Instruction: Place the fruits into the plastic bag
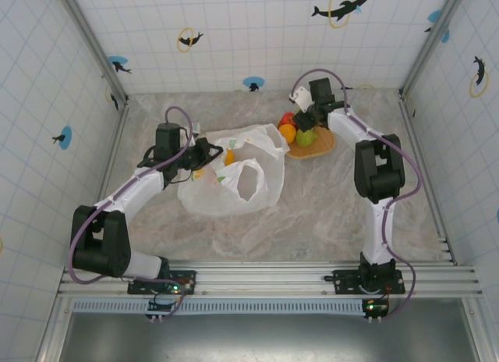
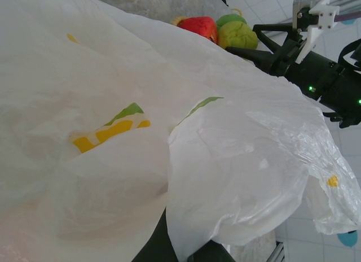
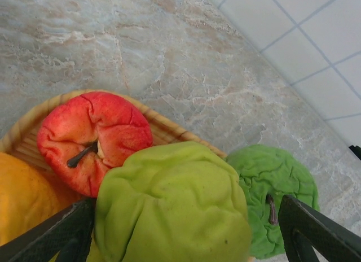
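The white plastic bag [image 1: 234, 182] with citrus prints lies mid-table, its mouth facing the fruits. My left gripper [image 1: 206, 153] is shut on the bag's left edge; in the left wrist view the bag [image 2: 169, 132] drapes over the dark fingers [image 2: 155, 248]. On the wicker tray [image 3: 163, 123] sit a red apple [image 3: 93, 138], an orange [image 3: 22, 200], a yellow-green pear [image 3: 175, 211] and a green apple [image 3: 271, 183]. My right gripper [image 3: 183, 231] hangs over the tray [image 1: 320, 146], open, its jaws astride the pear with a gap on the right side.
The tray stands just right of the bag's mouth at the back of the marble-patterned table [image 1: 327, 206]. Tiled walls [image 1: 257, 34] close in the back and both sides. An orange shape [image 1: 228, 155] shows through the bag near my left gripper.
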Available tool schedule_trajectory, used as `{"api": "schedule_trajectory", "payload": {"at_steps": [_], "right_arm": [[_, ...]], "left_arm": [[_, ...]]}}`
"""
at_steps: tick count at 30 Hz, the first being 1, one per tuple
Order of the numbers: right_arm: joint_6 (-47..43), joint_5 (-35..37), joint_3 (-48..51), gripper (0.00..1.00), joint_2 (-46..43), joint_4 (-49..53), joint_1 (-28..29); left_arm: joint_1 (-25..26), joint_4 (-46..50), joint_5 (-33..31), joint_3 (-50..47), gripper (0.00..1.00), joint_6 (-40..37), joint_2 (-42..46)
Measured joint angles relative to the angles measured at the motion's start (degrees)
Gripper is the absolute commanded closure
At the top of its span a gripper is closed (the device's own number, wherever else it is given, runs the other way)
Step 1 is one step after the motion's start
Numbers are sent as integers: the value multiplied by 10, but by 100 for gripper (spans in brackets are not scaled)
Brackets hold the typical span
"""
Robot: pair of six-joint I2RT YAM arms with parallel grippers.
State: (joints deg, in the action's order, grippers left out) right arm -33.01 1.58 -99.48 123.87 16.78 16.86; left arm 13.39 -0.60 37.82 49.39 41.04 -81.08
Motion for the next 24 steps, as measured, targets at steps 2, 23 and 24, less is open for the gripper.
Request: {"api": "schedule_trajectory", "payload": {"at_steps": [2, 23, 24], "right_arm": [[-2, -1, -5, 17, 5, 3, 0], [-9, -8, -10, 49, 17, 16, 1], [-9, -8, -10, 49, 17, 17, 1]], "left_arm": [[0, 0, 1, 0, 100, 0, -1], [0, -3, 6, -3, 100, 0, -5], [0, -3, 6, -3, 100, 0, -5]]}}
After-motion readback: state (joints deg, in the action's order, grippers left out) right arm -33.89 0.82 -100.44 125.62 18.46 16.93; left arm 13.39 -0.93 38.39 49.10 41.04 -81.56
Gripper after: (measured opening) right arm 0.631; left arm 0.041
